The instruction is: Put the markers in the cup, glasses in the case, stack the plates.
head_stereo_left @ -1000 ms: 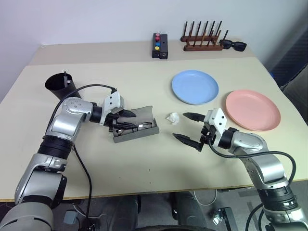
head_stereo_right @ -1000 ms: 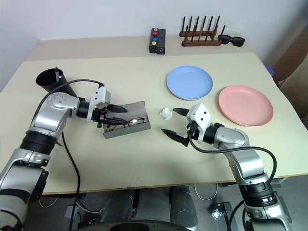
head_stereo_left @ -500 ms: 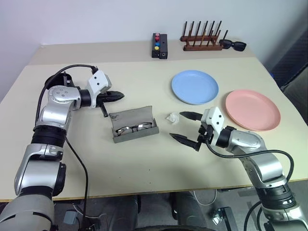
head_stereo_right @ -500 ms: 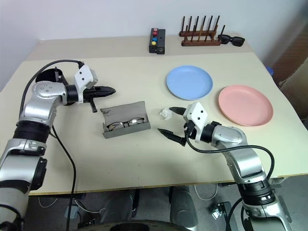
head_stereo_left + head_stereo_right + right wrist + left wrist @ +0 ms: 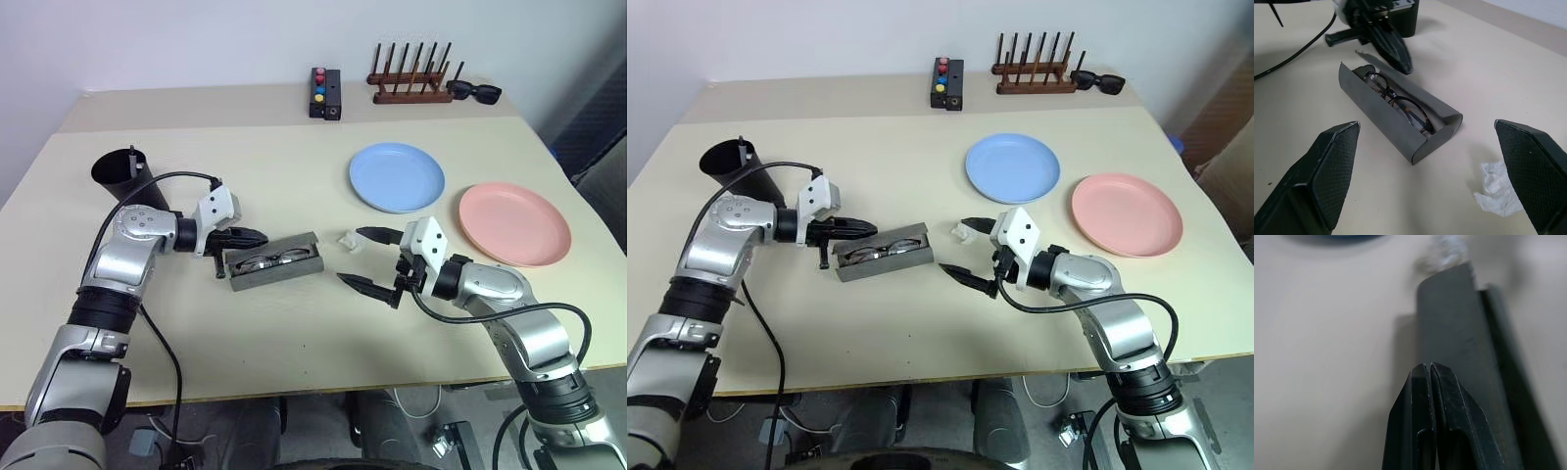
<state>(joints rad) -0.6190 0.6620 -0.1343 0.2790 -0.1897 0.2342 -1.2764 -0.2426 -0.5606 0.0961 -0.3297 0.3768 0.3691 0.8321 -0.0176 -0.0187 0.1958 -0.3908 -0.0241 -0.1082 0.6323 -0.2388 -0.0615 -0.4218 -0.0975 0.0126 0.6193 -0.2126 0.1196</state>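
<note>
My left pincer (image 5: pixel 257 236) is pressed fully closed, empty, its tips at the left end of the case (image 5: pixel 275 266), against the edge of the half-raised lid. The case lies on the counter (image 5: pixel 294 343) in front of me, lid partly lowered, and the glasses (image 5: pixel 1396 101) rest inside it, their thin dark frame showing through the gap. My right pincer (image 5: pixel 367 258) stands wide apart and holds nothing, hovering just beside the right end of the case, one finger above the other. A small crumpled white scrap (image 5: pixel 349 239) lies on the counter between the case and that pincer's upper finger. The cup (image 5: pixel 121 175) stands far to my left, upright, with the dark tip of a marker (image 5: pixel 133 162) sticking up out of its mouth. The blue plate (image 5: pixel 397 176) and the pink plate (image 5: pixel 514 223) lie side by side to the right, near each other but not stacked. At the back edge sit a black box with coloured buttons (image 5: pixel 325 93), a wooden rack (image 5: pixel 412 76) and black sunglasses (image 5: pixel 475 92).
</note>
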